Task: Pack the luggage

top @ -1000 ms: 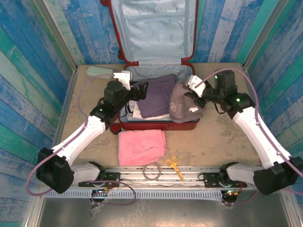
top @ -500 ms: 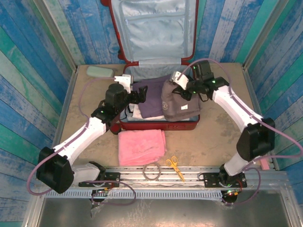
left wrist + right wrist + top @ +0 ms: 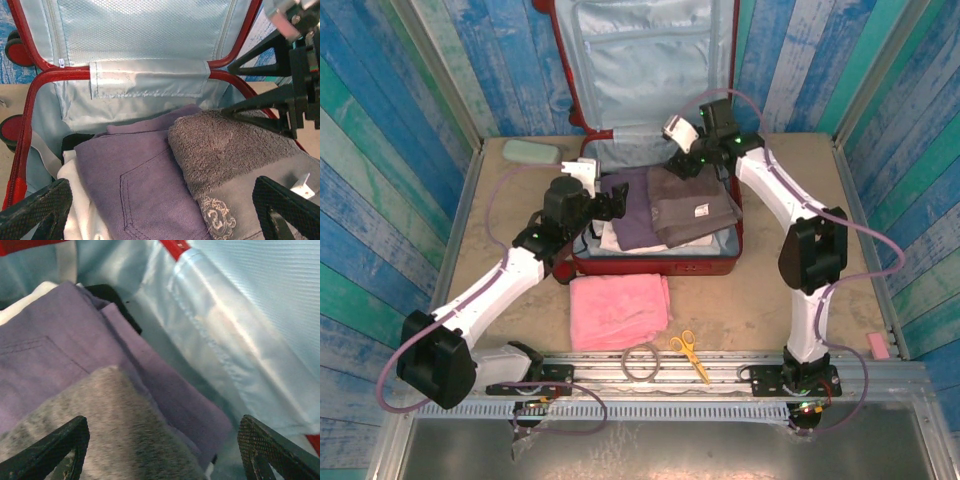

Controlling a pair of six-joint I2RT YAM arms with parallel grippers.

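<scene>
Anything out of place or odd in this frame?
Nothing spilled or damaged. The grey fleece garment lies slightly askew in the red suitcase, overlapping the purple trousers, its white tag sticking up. The pink towel lies outside, on the table.

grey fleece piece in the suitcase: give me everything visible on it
The grey fleece piece is fuzzy, soft-looking fabric, folded flat, with a pale crest print and a small white tag. It lies in the right half of the open luggage, its left edge overlapping the purple garment. The right gripper hovers open over its far edge; whether it touches is unclear.
</scene>
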